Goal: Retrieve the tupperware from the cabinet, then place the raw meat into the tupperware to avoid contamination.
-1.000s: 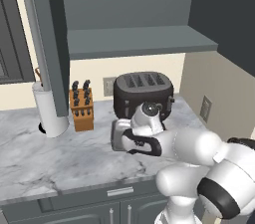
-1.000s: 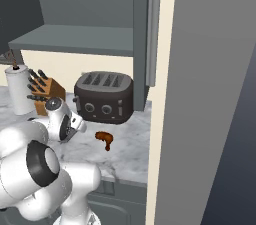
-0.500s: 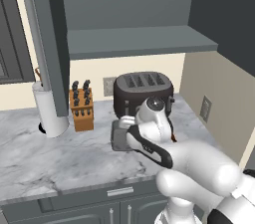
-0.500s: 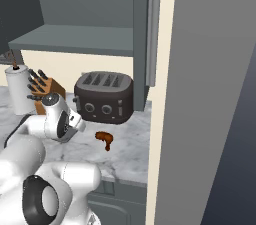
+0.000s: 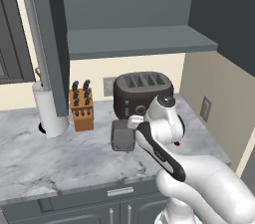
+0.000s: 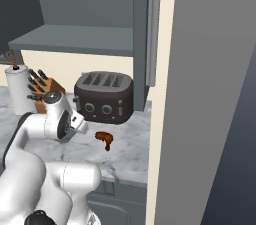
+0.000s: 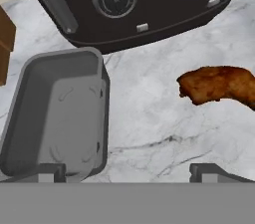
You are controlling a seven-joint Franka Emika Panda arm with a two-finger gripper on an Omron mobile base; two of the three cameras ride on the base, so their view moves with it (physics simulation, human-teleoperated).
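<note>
The tupperware [image 7: 55,113] sits empty on the counter [image 5: 60,153] near the toaster [image 7: 134,4]; the raw meat [image 7: 216,84] lies just right. The hand [image 7: 129,170], spread wide and empty, should center over the meat before descending.

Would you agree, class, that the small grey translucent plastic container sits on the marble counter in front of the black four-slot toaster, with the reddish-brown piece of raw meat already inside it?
Not quite. The grey translucent plastic container is empty; the reddish-brown raw meat lies on the marble counter beside it, apart from it, as the hand view shows. The container does sit in front of the black four-slot toaster.
</note>
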